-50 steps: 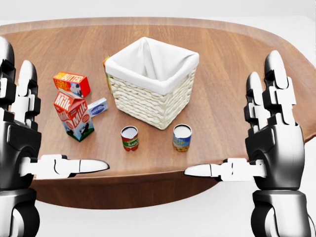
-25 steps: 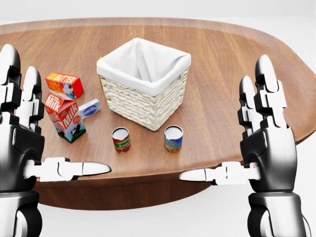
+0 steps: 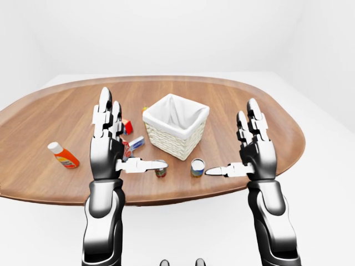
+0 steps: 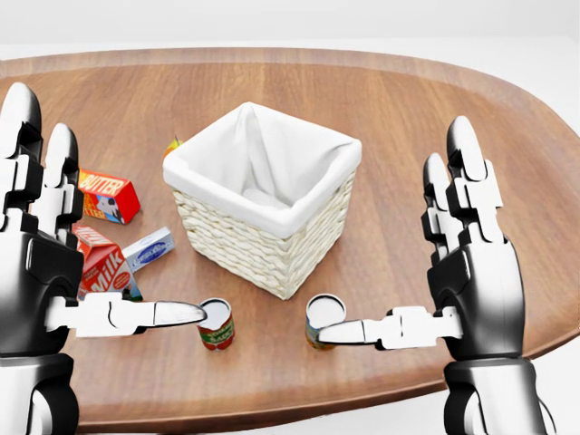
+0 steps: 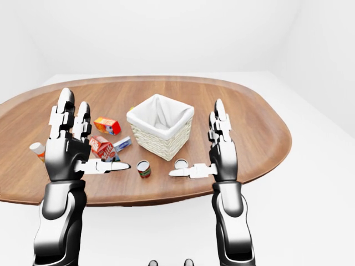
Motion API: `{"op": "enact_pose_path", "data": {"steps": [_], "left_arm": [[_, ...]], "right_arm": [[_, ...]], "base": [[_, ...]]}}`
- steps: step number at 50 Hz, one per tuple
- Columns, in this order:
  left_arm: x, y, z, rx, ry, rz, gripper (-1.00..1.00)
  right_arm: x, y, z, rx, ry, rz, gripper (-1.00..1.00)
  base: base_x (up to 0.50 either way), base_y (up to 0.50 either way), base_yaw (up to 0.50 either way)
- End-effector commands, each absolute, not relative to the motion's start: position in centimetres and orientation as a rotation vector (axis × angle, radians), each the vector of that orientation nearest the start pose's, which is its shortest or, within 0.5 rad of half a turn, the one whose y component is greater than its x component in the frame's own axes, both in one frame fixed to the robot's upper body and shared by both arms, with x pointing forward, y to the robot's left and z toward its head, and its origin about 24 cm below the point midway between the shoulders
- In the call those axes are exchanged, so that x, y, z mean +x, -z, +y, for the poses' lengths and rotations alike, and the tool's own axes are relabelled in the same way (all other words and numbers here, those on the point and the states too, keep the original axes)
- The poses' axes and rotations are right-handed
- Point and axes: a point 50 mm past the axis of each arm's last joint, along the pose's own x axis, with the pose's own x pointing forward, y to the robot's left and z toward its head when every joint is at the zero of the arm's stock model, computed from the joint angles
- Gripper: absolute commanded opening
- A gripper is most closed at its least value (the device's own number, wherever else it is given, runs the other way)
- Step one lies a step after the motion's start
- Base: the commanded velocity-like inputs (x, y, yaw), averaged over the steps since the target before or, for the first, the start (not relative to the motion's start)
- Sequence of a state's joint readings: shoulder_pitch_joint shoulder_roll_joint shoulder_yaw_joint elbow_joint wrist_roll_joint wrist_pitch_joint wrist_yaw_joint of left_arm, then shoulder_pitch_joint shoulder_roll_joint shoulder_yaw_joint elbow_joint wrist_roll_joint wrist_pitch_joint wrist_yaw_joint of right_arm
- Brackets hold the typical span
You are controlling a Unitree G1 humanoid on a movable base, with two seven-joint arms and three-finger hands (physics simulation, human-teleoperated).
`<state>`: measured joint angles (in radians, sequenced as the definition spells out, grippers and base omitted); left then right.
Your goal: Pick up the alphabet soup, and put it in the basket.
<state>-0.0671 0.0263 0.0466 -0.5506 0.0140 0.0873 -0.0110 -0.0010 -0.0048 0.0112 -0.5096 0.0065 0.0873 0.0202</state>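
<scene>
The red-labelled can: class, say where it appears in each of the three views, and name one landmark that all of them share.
Left-eye view: the red-labelled can sits just below centre, partly behind the left robot hand's thumb.
Head view: lower centre-left, at that thumb's tip.
Right-eye view: left of centre, clear of the thumb.
Shared landmark: the white-lined wicker basket, up and to the right of the can in every view.

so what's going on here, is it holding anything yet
Nothing is held yet. The robot faces a wooden table with both hands raised and open, the left hand and right hand upright with fingers spread. Two cans stand near the table's edge just below the white-lined wicker basket: a red-labelled can near the left thumb and a blue-and-yellow one partly behind the right thumb. The basket looks empty.
</scene>
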Motion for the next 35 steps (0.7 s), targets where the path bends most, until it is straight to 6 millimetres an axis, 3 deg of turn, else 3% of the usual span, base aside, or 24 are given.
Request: {"op": "enact_pose_path", "data": {"steps": [1,31,35], "left_arm": [[23.38,-17.27,15.56,0.046,-0.013,-0.527,1.00],[23.50,-17.07,15.57,0.053,-0.012,-0.517,1.00],[23.40,-17.25,15.61,0.057,-0.012,-0.526,1.00]], "right_arm": [[23.32,-14.45,-14.40,-0.006,-0.039,-0.401,1.00],[23.36,-14.55,-14.35,-0.014,-0.040,-0.405,1.00],[23.19,-14.71,-14.38,-0.027,-0.039,-0.413,1.00]], "base": [[0.48,0.00,0.00],[0.43,0.00,0.00],[0.05,0.00,0.00]]}}
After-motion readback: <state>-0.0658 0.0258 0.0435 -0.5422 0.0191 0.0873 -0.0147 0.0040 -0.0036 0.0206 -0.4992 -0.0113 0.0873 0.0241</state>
